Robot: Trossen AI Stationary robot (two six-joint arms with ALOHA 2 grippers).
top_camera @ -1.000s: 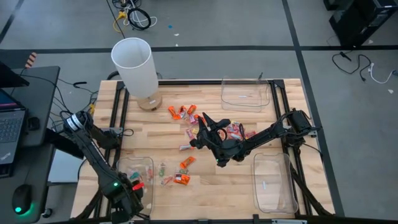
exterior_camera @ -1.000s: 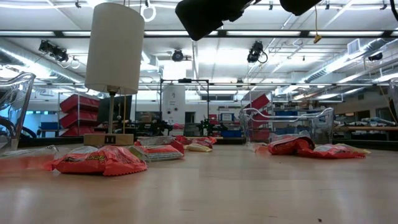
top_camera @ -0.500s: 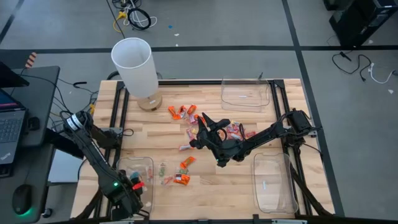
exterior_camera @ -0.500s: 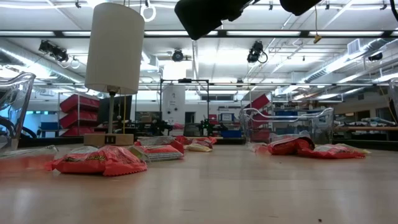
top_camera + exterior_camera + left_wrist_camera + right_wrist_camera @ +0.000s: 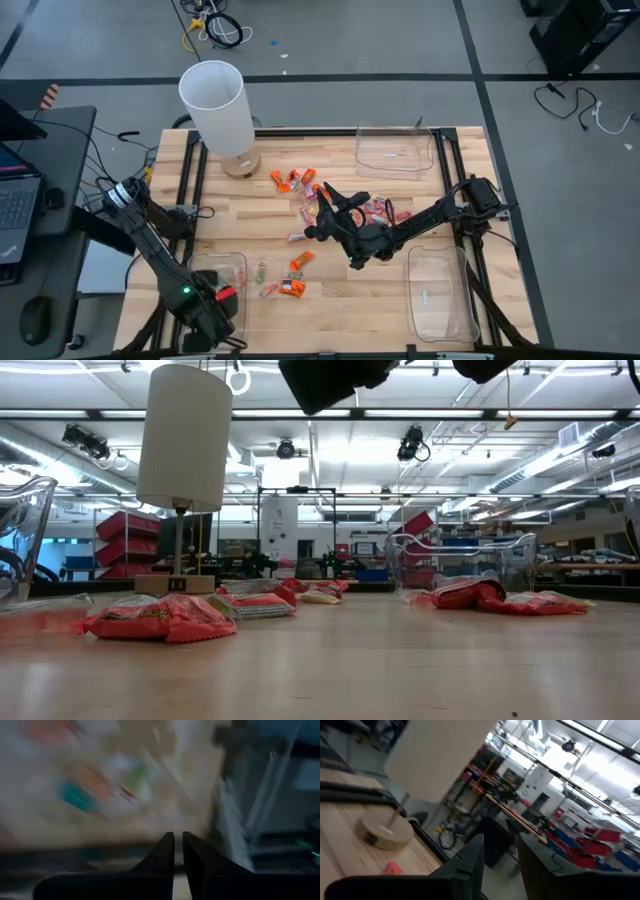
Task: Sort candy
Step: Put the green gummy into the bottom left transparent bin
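Observation:
Candy point(image 5: 292, 287) in orange, pink-and-yellow and pale green wrappers lies scattered on the middle of the wooden table; in the low view it shows as red-orange packets point(image 5: 160, 618). My right gripper point(image 5: 325, 207) hangs above the central cluster, open and holding nothing; in its wrist view point(image 5: 497, 855) it looks toward the lamp. My left gripper point(image 5: 215, 303) is over the near-left clear tray point(image 5: 222, 262), where a few sweets point(image 5: 226, 294) lie. In its blurred wrist view its fingers point(image 5: 178, 845) stand nearly together with nothing between them.
A white-shaded lamp point(image 5: 215, 105) stands on a round wooden base at the far left of the table. Clear trays sit at the far right point(image 5: 395, 150) and near right point(image 5: 440, 295). Bare wood lies between the candy and the near edge.
My left gripper has shifted a little over the near-left tray, and its wrist view is smeared by the motion. The candy on the table has stayed where it was.

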